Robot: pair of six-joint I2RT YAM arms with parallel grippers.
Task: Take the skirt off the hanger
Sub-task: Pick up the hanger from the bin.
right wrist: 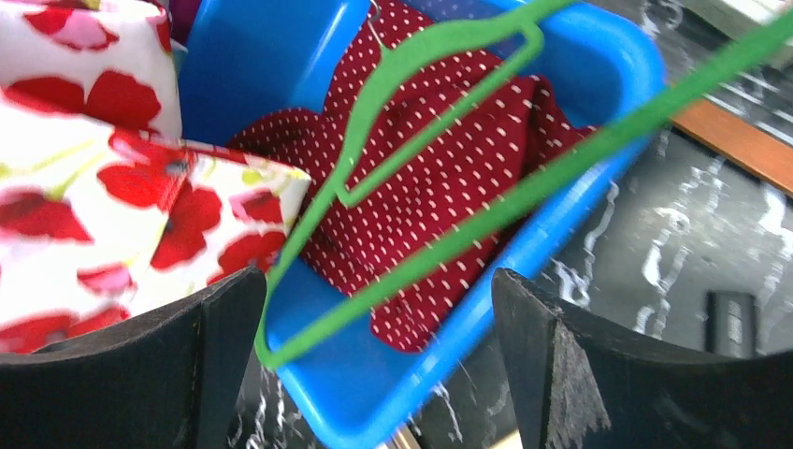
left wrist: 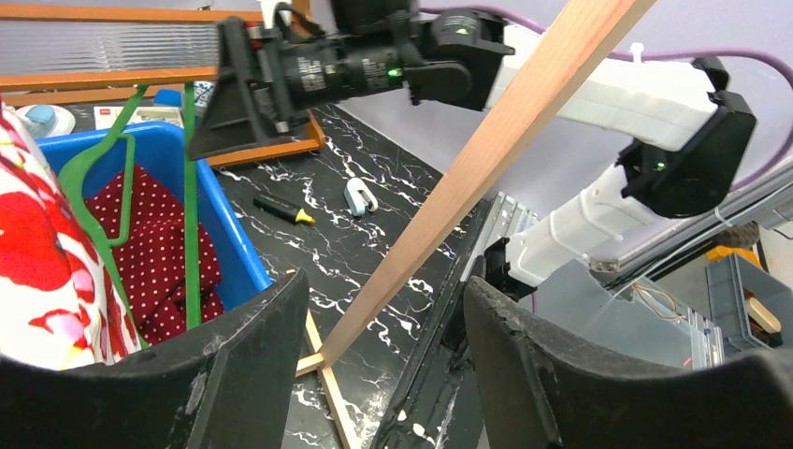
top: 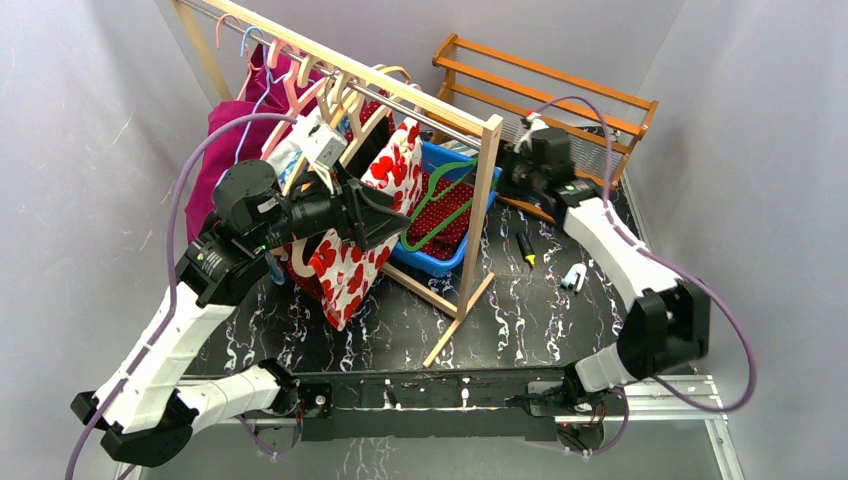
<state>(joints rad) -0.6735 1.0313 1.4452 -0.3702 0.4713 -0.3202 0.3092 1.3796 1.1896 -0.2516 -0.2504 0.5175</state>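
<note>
Skirt cloth, judged to be the red dotted piece (right wrist: 449, 187), lies crumpled in the blue bin (right wrist: 598, 56) under the wooden rack (top: 485, 200), and a green hanger (right wrist: 524, 196) rests slantwise over it with one end poking past the bin's rim. The hanger looks bare, with no cloth threaded through it, so the skirt seems to be free of it already, though the folds hide whether any corner is caught. The bin holds only these two things as far as can be seen. Just beside it hangs a white dress with red flowers (top: 350, 265), its hem touching the bin's near corner. The right gripper (right wrist: 374, 281) hovers above the bin, looking down into it, its fingers spread wide with nothing between them, probably moving in to grasp the hanger. The left gripper (left wrist: 383, 285) is raised next to the flowered dress on the rack's near side, fingers only partly open and holding nothing. A marker (top: 525, 250) lies on the table (top: 540, 320), well apart from the bin.
</note>
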